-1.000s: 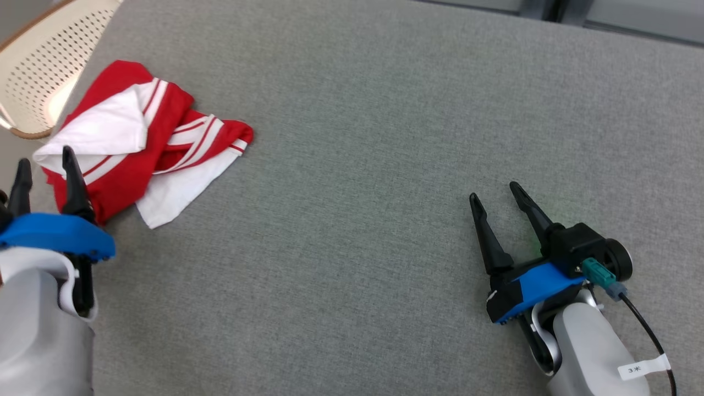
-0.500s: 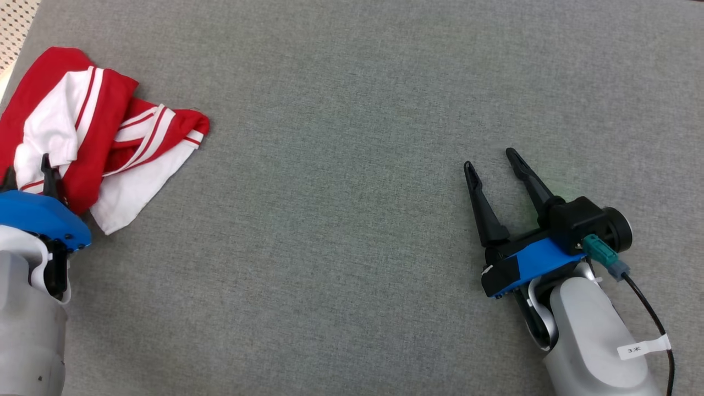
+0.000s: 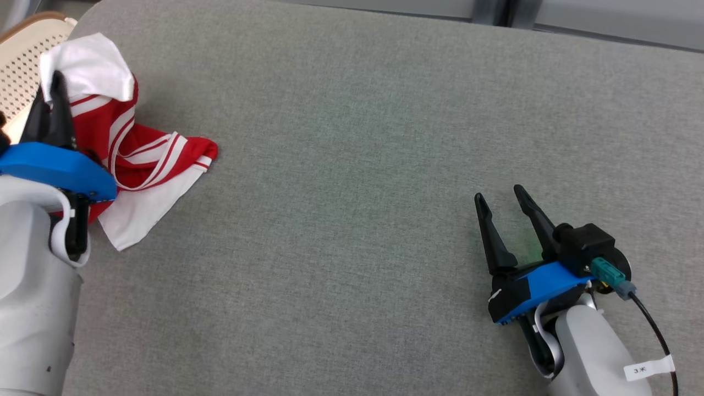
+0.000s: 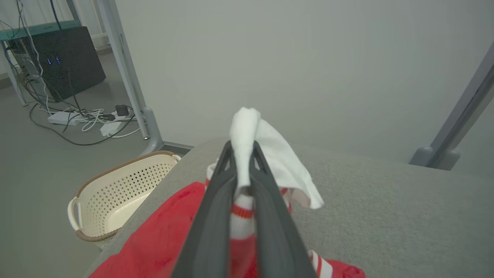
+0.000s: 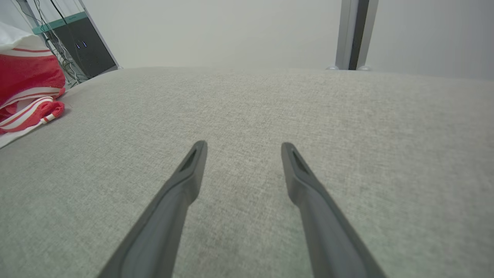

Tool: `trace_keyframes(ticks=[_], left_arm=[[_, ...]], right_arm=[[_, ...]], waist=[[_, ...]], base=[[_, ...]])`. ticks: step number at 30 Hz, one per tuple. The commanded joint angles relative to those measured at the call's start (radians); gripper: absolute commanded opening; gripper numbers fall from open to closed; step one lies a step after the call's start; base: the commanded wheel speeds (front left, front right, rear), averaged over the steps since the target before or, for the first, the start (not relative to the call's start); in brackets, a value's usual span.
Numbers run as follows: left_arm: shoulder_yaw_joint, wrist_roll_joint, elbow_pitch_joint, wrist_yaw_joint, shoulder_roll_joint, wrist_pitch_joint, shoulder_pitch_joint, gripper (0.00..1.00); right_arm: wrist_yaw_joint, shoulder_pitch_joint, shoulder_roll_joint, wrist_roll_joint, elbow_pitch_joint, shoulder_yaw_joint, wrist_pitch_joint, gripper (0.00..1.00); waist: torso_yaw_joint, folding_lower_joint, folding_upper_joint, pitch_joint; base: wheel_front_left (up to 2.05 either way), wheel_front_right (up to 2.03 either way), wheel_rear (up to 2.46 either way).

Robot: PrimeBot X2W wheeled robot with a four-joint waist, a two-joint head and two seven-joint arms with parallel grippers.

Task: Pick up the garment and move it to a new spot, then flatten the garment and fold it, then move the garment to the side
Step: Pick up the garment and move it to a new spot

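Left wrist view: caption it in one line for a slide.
Left gripper shut on a white fold of the red-and-white garment, over the grey table.

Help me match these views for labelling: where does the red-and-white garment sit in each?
Head view: garment upper left, held by the left gripper.
Left wrist view: garment bottom centre, between the fingers.
Right wrist view: garment at left edge.
Shared landmark: the grey fabric tabletop.

The left gripper (image 3: 52, 88) points forward, its two dark fingers (image 4: 216, 208) pressed nearly together on a fold of the garment (image 4: 247, 119), which pokes out past the fingertips. The right gripper (image 3: 498, 193) sits low, its fingers (image 5: 173, 200) spread wide apart and pointing forward.
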Motion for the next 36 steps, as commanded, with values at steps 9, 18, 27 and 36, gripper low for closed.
trace_keyframes(ticks=[9,18,27,36], left_arm=[[-0.233,-0.054,-0.276,-0.001,-0.064,-0.007,0.033,0.00],[-0.426,-0.119,-0.326,-0.001,-0.216,-0.005,0.062,0.00],[-0.554,-0.124,-0.263,-0.001,-0.301,-0.006,0.090,0.33],[-0.451,-0.082,-0.269,0.008,-0.298,-0.007,0.181,1.00]], right_arm=[[0.000,0.078,-0.004,0.072,0.008,0.008,0.000,1.00],[0.000,0.117,-0.004,0.125,0.017,0.037,-0.001,1.00],[0.000,0.134,-0.004,0.146,0.016,0.061,-0.001,1.00],[0.000,0.148,-0.004,0.160,0.006,0.037,0.000,1.00]], waist=[[-0.139,0.0000,-0.0001,-0.118],[-0.315,0.0000,-0.0001,-0.156],[-0.436,0.0000,-0.0001,-0.154],[-0.419,0.0000,-0.0001,-0.165]], base=[[0.00,0.00,0.00],[0.00,0.00,0.00],[0.00,0.00,0.00],[0.00,0.00,0.00]])
